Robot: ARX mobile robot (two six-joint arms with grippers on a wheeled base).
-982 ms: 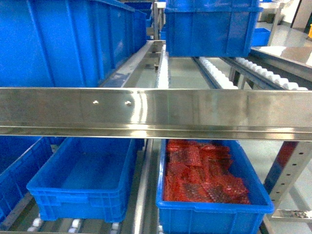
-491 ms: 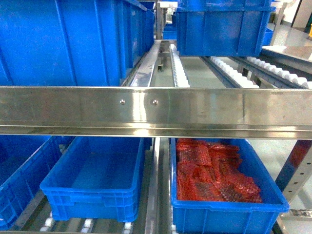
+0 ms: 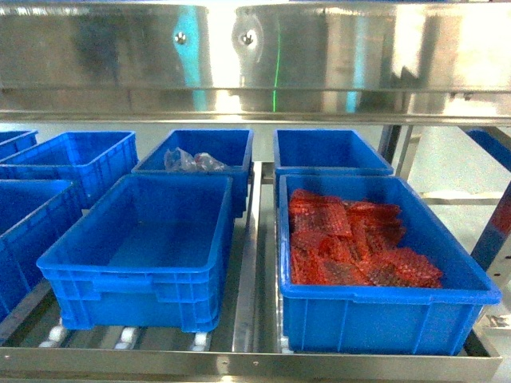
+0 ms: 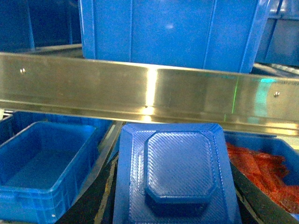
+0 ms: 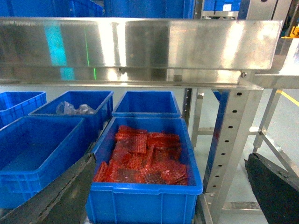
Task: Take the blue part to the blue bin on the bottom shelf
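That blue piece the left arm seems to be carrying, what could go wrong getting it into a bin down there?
The steel rail hangs just above and ahead of the blue part, so the part or arm might clip it on the way in. Also, the front bin with red bags sits right beside the empty front bin, so a drop aimed slightly off could land in the wrong one.

Pale glossy floor (image 5: 289,126) lies beyond the perforated steel upright (image 5: 229,140).

I see a bin of red parts (image 3: 351,243) at the front right, and behind it an empty bin (image 3: 329,149). A clear plastic bag (image 3: 192,162) lies in the rear middle bin (image 3: 231,144).
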